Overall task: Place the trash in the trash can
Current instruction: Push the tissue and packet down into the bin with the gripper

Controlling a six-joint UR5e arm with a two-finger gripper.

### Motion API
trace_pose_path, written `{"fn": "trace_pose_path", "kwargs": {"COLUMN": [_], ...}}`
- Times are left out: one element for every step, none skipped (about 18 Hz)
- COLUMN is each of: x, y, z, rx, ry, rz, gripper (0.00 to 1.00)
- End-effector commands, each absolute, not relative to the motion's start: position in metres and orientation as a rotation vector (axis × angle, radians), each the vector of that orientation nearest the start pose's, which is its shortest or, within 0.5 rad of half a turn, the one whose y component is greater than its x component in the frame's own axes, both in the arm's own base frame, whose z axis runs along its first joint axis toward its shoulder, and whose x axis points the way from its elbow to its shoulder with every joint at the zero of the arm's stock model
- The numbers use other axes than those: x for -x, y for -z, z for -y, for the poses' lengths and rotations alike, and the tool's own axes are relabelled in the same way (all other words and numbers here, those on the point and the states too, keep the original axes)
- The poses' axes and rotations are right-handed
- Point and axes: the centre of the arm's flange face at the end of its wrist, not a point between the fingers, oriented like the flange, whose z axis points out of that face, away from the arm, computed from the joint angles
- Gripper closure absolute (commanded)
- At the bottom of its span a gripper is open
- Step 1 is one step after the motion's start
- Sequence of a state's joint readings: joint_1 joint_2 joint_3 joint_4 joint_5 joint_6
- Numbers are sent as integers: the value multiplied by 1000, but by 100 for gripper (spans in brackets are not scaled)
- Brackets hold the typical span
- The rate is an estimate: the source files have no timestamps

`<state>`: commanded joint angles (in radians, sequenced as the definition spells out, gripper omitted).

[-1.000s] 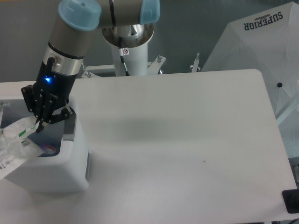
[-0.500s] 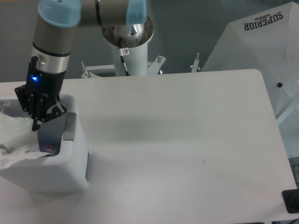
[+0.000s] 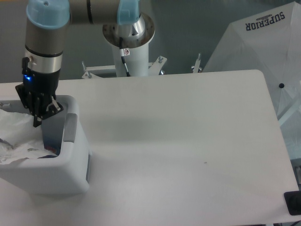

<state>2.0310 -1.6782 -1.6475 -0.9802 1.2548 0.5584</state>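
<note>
Claw (image 3: 36, 121) above trash can (image 3: 70, 174), grip state unclear; wrapper (image 3: 16, 141) seemingly draped over rim. Nudge fully inside.

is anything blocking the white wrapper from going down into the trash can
Nothing visible blocks it. The wrapper already lies across the open top of the trash can, spilling over its left rim. The gripper hangs just above the opening, beside it.

arm (image 3: 44, 44): silver-grey tube, light-blue joint caps | end effector (image 3: 38, 112): black, blue light lit | base: white column, black cable
</note>
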Motion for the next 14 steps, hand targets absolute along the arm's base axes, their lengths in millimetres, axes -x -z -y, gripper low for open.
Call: {"fn": "trace_pose_path", "kwargs": {"x": [102,102,102,102,102,102,102,103,104,103,103,105,106,106], "y": [-465,-463,-463,-462,-461,-461,-462,-463,-464,-467,-470,-472,-479,-485], "z": [-575,-575,-577,-576,-576,-576,-576,-577,-577,-575,-574,-574,-574,-572], "rx": [2628,2631,2633,2634,2637,2636,2631,2625,2622,2619,2614,2609,2599,2589], "ry": [103,106,108,109,111,111,107,102,99,99,94,92,88,81], "rz": [-212,-211,-209,-208,-206,-204,-203,-204,-205,-204,-203,-198,-196,-194], "gripper": [88,83,78,78,78,77,62,32,25,23,19,15,12,9]}}
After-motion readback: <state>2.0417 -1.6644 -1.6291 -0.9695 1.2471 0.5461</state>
